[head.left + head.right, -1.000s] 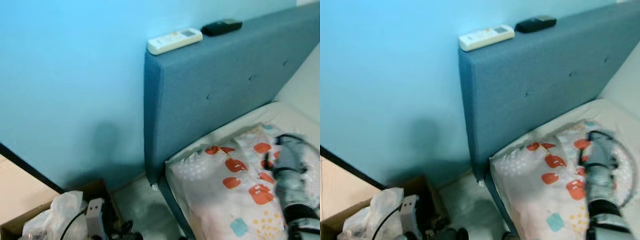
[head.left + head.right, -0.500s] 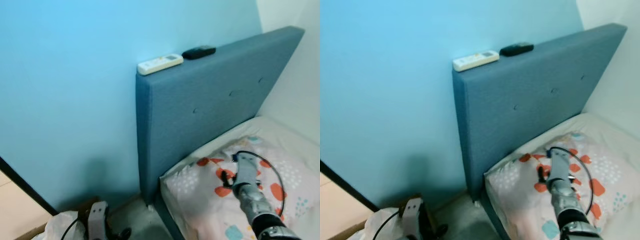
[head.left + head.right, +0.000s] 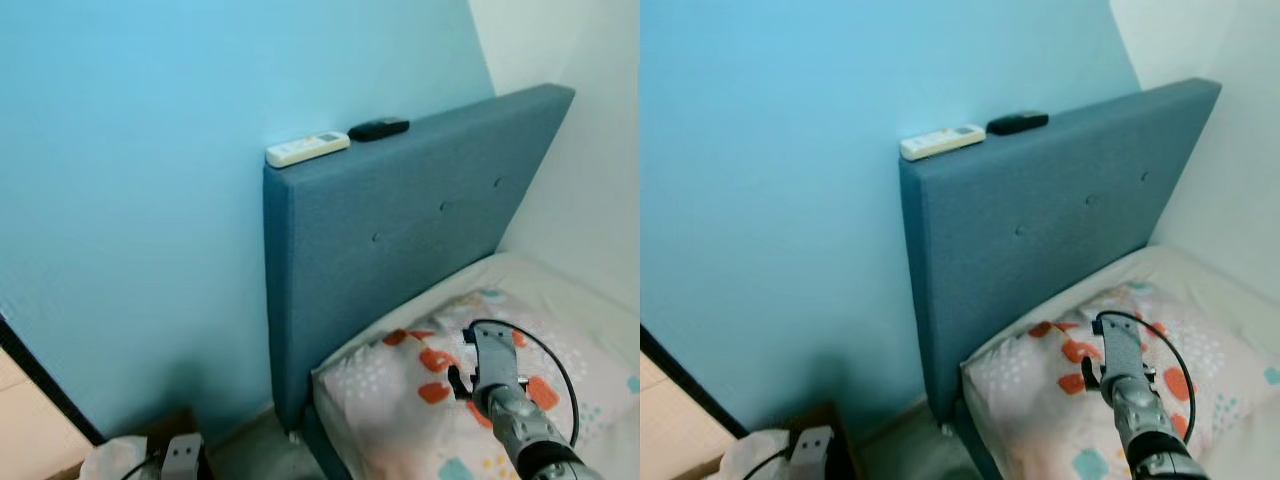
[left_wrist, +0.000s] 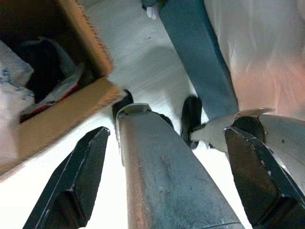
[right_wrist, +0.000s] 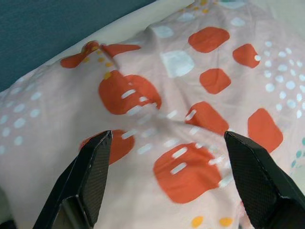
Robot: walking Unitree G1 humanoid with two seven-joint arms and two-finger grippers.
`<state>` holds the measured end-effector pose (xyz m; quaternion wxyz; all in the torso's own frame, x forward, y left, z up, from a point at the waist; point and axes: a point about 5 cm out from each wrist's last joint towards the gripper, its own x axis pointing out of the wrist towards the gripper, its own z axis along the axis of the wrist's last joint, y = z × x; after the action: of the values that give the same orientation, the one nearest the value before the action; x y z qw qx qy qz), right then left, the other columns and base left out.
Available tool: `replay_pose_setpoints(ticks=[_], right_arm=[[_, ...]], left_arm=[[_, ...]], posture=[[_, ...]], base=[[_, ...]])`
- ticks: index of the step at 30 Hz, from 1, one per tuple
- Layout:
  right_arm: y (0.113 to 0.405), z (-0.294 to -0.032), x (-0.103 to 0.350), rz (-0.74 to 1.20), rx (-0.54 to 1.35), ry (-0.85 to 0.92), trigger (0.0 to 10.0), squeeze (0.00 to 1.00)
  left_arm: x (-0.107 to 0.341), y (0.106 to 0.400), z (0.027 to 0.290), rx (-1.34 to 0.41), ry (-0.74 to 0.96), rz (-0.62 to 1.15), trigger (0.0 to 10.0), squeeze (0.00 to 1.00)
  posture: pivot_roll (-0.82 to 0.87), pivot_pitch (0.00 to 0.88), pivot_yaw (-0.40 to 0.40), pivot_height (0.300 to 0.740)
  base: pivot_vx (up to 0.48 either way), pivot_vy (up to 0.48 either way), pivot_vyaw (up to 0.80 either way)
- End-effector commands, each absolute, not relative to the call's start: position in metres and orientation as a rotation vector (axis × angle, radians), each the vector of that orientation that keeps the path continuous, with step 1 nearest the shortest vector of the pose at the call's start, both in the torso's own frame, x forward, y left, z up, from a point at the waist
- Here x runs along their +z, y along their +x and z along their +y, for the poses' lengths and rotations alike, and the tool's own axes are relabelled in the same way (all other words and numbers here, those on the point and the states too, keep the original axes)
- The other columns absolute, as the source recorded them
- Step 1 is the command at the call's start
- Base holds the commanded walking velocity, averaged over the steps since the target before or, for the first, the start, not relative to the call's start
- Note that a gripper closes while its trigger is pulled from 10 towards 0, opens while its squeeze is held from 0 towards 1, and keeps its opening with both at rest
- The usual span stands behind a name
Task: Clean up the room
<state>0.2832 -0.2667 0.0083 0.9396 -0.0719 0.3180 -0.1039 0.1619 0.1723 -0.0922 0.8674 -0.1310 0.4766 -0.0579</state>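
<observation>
A pillow [image 3: 400, 390] with orange patches and pale dots lies at the head of the bed, against the blue headboard [image 3: 400, 230]. My right arm [image 3: 500, 400] reaches over the pillow. In the right wrist view my right gripper [image 5: 167, 138] is open just above the pillow [image 5: 157, 109], nothing between its fingers. A white remote [image 3: 307, 148] and a black remote [image 3: 378, 128] rest on top of the headboard. My left gripper [image 4: 167, 133] hangs open low beside the bed, over the floor near a cardboard box [image 4: 71, 109].
The blue wall stands behind the headboard. A pale plastic bag [image 3: 115, 455] sits in the box at lower left. The bed's blue side rail [image 4: 195, 62] runs close to my left arm [image 3: 180, 455]. A strip of light floor [image 4: 138, 52] separates box and bed.
The camera has pulled back and up, so the headboard and remotes look smaller. My right arm has moved from the pillow's right side towards its middle.
</observation>
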Motion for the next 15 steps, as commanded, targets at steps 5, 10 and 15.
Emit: replay_pose_setpoints(ticks=[5,10,15], right_arm=[[0.281,-0.258,0.005,0.621,-0.121,-0.155,10.0,0.0],[0.282,-0.245,0.001,0.619,-0.036,-0.159,10.0,0.0],[0.282,-0.239,0.0,0.623,0.017,-0.147,10.0,0.0]], left_arm=[[-0.092,0.165,0.168,-0.097,-0.264,1.005,10.0,0.0],[-0.091,0.169,0.17,-0.086,-0.259,1.0,10.0,0.0],[-0.091,0.167,0.171,-0.08,-0.252,1.006,10.0,0.0]], posture=[[0.01,0.0,-0.031,0.74],[0.01,0.0,-0.032,0.74],[0.01,0.0,-0.032,0.74]], base=[[0.0,0.0,0.32],[0.0,0.0,0.79],[0.0,0.0,0.79]])
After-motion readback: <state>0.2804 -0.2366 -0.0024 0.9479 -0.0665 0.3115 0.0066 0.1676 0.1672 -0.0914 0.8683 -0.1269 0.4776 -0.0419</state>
